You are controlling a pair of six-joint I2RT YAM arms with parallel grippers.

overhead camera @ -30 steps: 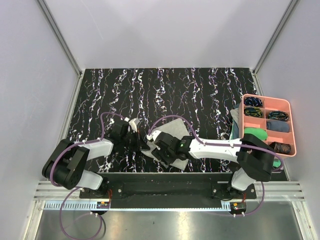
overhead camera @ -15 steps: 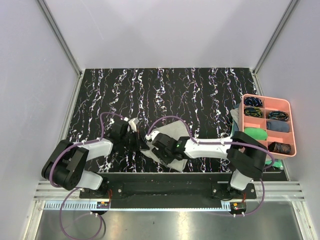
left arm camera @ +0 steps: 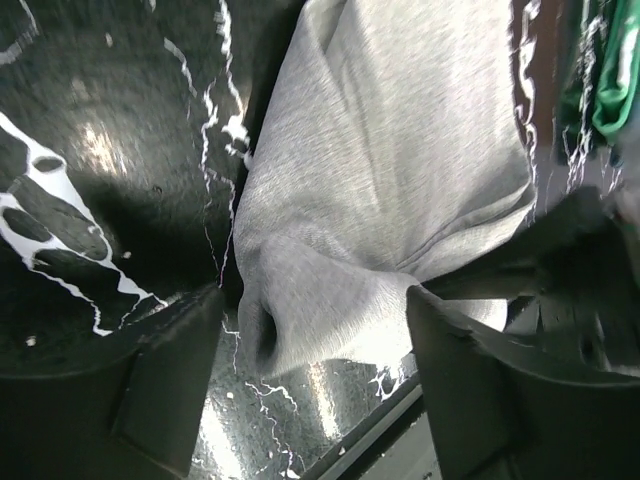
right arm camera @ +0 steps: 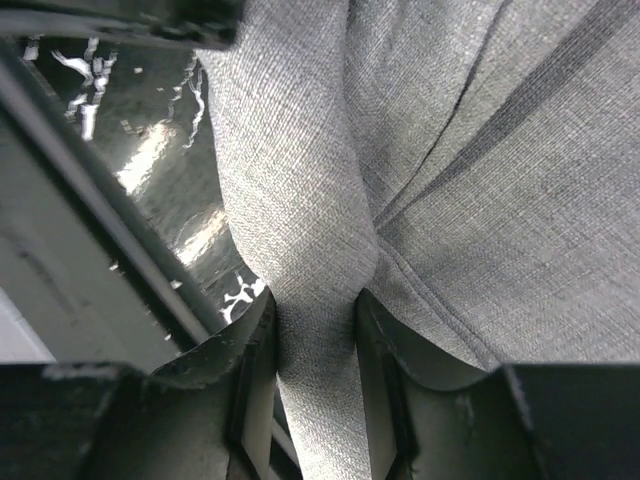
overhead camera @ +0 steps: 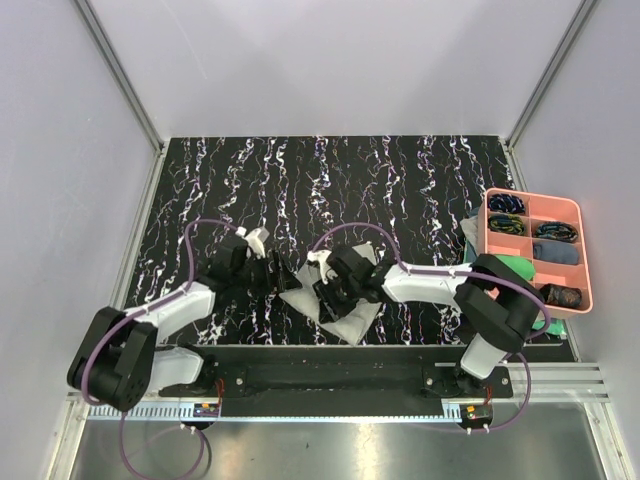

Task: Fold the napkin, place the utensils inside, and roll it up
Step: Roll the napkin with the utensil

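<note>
The napkin (overhead camera: 345, 318), a light grey cloth, lies partly rolled near the table's front edge. My right gripper (overhead camera: 325, 290) is shut on a rolled fold of the napkin (right arm camera: 330, 200); in the right wrist view the right gripper (right arm camera: 315, 345) has cloth pressed between both fingers (right arm camera: 250, 370). My left gripper (overhead camera: 283, 278) stands open just left of the cloth. In the left wrist view the napkin's (left arm camera: 380, 180) rolled end sits in the left gripper's (left arm camera: 315, 350) gap, touching neither finger. The utensils are hidden.
A pink compartment tray (overhead camera: 586, 255) with small dark items stands at the right edge. A green cloth (overhead camera: 515, 268) lies beside it, also seen as a green cloth (left arm camera: 612, 80) at the left wrist view's top right. The table's front rail (overhead camera: 330, 350) runs close below the napkin.
My left gripper has opened and risen slightly. My right gripper has narrowed onto the rolled fold.
</note>
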